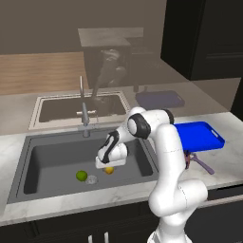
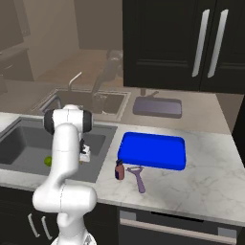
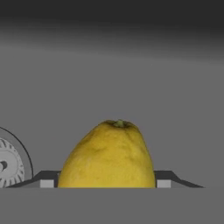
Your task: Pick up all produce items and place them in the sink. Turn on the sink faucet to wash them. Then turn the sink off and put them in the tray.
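**Lemon between the jaws on the sink floor**

The lemon [image 3: 108,155] lies on the floor of the sink [image 1: 42,159], just right of the round drain [image 1: 92,179], with the lime [image 1: 81,175] on the drain's other side, near but apart. The gripper [image 1: 109,167] is down in the basin right over the lemon. In the hand view the fruit sits between the two dark tips, stem end pointing away; its flanks meet the tips at the bottom edge, but whether the jaws are pressing it or merely bracketing it I cannot tell.

By my judgement the lemon is light, firm and hard to bruise, with a pebbled skin that offers some friction. Its rounded, tapering shape is the risk: squeezed near an end, it would likely squirt out. The best hold looks to be across the widest middle, tips level on opposite flanks, low enough to reach past the bulge. Moderate squeeze should do.

The tray [image 1: 204,135] waits on the table to the right; the faucet [image 1: 84,111] stands behind the basin.
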